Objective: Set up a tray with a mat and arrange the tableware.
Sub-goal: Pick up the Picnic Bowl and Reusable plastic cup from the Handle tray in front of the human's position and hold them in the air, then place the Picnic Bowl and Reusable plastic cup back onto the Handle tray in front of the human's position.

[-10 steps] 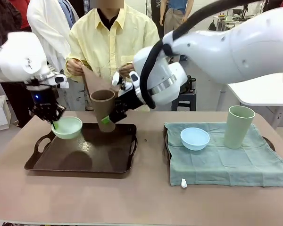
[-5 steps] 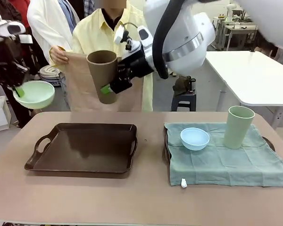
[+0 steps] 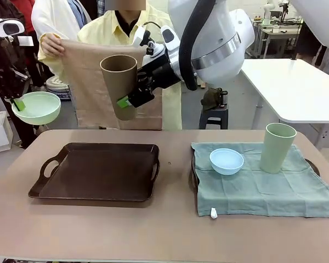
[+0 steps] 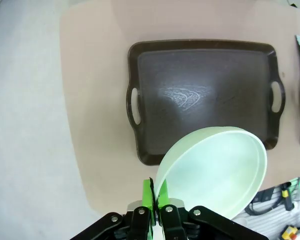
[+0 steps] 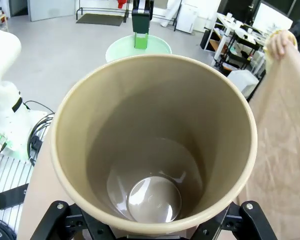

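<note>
Hanging at upper centre, the person's tan mat [image 3: 90, 82] sits behind the brown tumbler [image 3: 120, 85] clamped by the right gripper [image 3: 132, 94]; at far left the left gripper [image 3: 16, 103] pinches the mint bowl [image 3: 37, 107] above the brown tray [image 3: 98, 172].

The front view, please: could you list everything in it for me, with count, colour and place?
Table: one, tan, across the foreground.
Tray: one, dark brown, table's left half, nothing on it.
Second tray: one, dark, right half, mostly hidden under the cloth.
Cloth mat: one, grey-green, spread over the right tray.
Bowl: one, light blue, on that mat.
Tumbler: one, pale green, upright on that mat.
Mint bowl: one, held in the air at far left.
Brown tumbler: one, held tilted above the table.
Tan cloth: one, held up by the person behind the table.
Left tool: shut on the mint bowl's rim.
Right tool: gripping the brown tumbler.
</note>
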Robot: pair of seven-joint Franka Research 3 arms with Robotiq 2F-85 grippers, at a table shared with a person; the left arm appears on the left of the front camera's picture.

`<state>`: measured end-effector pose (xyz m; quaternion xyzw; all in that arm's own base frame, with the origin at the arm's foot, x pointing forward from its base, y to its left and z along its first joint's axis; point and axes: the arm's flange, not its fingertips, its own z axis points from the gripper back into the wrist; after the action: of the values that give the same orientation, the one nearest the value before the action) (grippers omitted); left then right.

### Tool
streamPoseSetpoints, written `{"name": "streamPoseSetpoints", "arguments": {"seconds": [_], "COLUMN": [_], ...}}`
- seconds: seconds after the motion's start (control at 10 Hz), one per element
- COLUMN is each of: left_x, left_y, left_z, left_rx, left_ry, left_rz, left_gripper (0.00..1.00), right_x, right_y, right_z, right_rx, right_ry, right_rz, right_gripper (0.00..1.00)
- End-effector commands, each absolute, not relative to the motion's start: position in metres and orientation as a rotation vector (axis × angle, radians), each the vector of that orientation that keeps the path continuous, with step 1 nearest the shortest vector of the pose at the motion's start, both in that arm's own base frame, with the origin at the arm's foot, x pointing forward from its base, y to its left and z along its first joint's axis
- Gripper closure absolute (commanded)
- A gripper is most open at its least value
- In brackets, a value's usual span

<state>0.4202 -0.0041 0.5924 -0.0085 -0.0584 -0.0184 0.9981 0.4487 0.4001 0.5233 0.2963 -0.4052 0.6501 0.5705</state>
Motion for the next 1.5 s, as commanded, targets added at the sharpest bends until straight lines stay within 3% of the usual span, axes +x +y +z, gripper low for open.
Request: {"name": "streamPoseSetpoints", "arguments": {"seconds": [0.0,1.4], "left_x": [0.4214,0.4214], "left_y": [-0.0044,-0.0044], "left_z": [0.5922,0.5922], "left_rx": [-0.016,-0.016], "left_ry": [-0.131,-0.131], "left_rz": [-0.038,-0.038], "left_gripper": [1.00,1.00], "right_x": [0.4511,0.4511], "right_y": [0.4022,0.4022], "right_z": [0.5257,0.5257], "right_rx": [0.692,0.692], "right_ry": [-0.966,-0.966], "right_rz": [1.536,1.536], "right_gripper": [1.00,1.00]}}
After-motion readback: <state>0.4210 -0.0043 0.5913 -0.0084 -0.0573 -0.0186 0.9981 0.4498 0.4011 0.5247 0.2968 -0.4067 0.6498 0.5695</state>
